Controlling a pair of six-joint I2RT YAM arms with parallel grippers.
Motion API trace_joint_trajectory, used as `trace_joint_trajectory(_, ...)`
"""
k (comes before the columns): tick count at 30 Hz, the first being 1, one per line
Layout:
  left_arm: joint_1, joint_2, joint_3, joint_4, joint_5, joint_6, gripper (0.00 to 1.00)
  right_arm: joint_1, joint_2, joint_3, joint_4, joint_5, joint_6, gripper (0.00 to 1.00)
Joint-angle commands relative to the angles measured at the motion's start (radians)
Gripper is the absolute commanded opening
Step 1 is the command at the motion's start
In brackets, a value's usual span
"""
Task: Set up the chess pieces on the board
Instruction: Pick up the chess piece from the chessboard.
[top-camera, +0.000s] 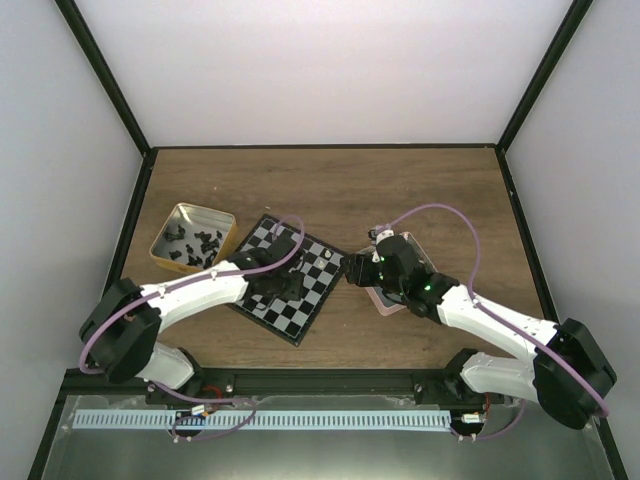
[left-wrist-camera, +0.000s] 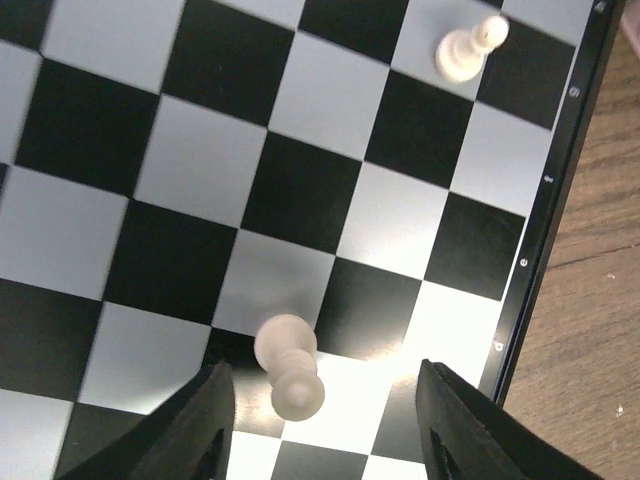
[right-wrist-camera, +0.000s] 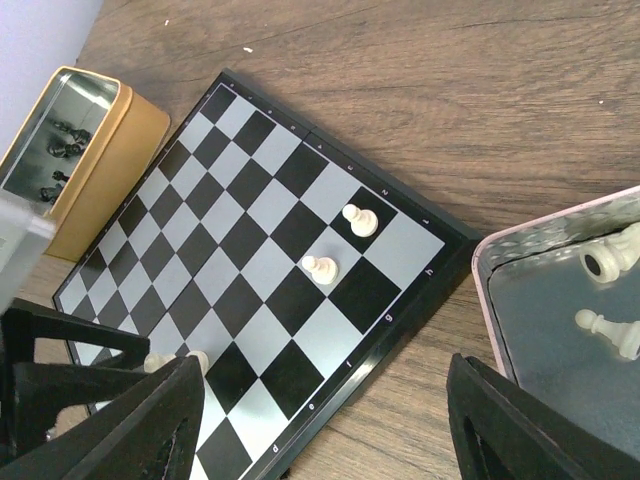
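The board (top-camera: 318, 290) lies tilted at mid-table. My left gripper (left-wrist-camera: 323, 368) hovers low over it, open, with a cream-white pawn (left-wrist-camera: 287, 365) standing on its own between the fingers (left-wrist-camera: 200, 425), touching neither. A second white pawn (left-wrist-camera: 470, 50) stands further along near the rim. In the right wrist view two white pawns (right-wrist-camera: 360, 219) (right-wrist-camera: 321, 268) stand by the board's edge. My right gripper (right-wrist-camera: 325, 365) is open and empty above the board's corner, beside the pink tray (right-wrist-camera: 497, 262). More white chess pieces (right-wrist-camera: 610, 330) lie in that tray.
A gold tin (top-camera: 192, 238) with several black pieces sits left of the board. The pink tray (top-camera: 383, 300) is mostly hidden under my right arm in the top view. Dark frame posts and pale walls bound the table.
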Motion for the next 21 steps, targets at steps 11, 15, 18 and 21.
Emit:
trace_joint_trajectory(11,0.014,0.072,0.06,-0.072,-0.003,0.068,0.12,-0.009,0.003,-0.012,0.004,0.02,0.003,0.68)
trace_joint_trajectory(15,0.012,0.067,0.079,-0.082,0.023,0.095,0.1,-0.008,0.004,-0.012,0.005,0.022,0.002,0.67)
trace_joint_trajectory(18,0.008,0.061,0.085,-0.079,0.075,0.115,0.1,-0.01,0.005,-0.014,0.004,0.031,0.008,0.67)
trace_joint_trajectory(21,-0.008,0.069,0.094,-0.074,0.121,0.124,0.1,-0.01,0.001,-0.016,-0.008,0.06,0.025,0.67)
